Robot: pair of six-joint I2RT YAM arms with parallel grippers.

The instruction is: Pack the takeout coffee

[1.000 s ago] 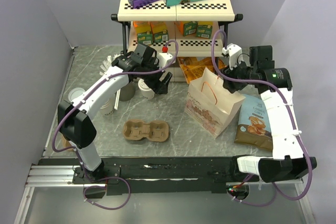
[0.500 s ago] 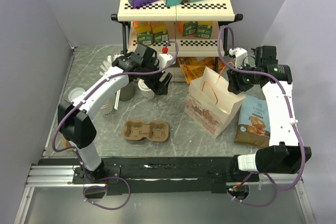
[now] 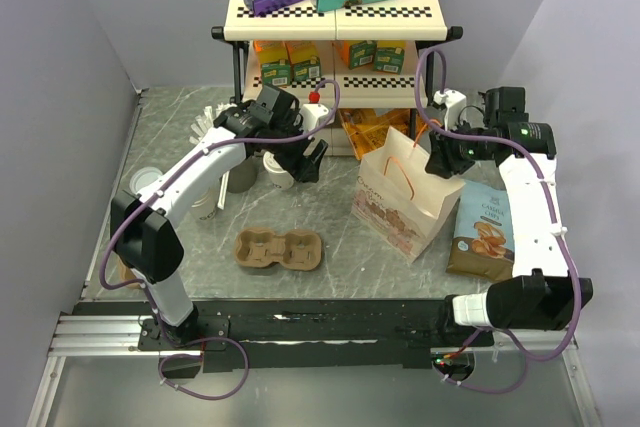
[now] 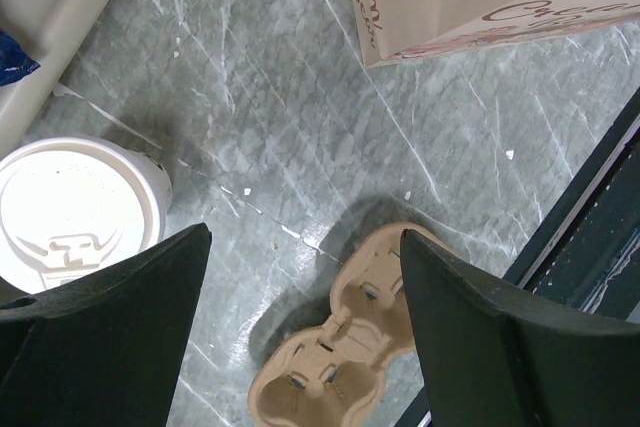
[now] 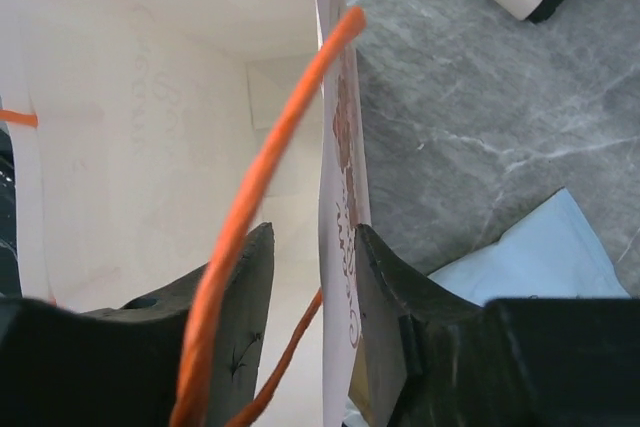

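Observation:
The takeout coffee (image 3: 278, 171), a small white cup, stands on the table in front of the shelf. In the left wrist view it (image 4: 72, 209) sits at the lower left, its round cream-white top carrying a raised mark. My left gripper (image 3: 309, 159) is open and empty just right of it, hovering over bare table (image 4: 305, 237). The brown cardboard cup carrier (image 3: 279, 249) lies nearer the front (image 4: 345, 342). My right gripper (image 3: 441, 161) has its jaws a little apart, astride the rim of the paper bag (image 3: 405, 202), whose wall lies against one finger (image 5: 313, 232).
A shelf unit (image 3: 335, 17) with boxes stands at the back. A dark grey cup (image 3: 240, 173), white sticks and a round lid (image 3: 147, 179) are at the left. A light-blue snack bag (image 3: 488, 227) lies right of the paper bag, whose orange handle (image 5: 270, 157) crosses the right wrist view.
My right gripper has moved from above the bag's right corner down onto its rim. The left arm and the cup have not moved.

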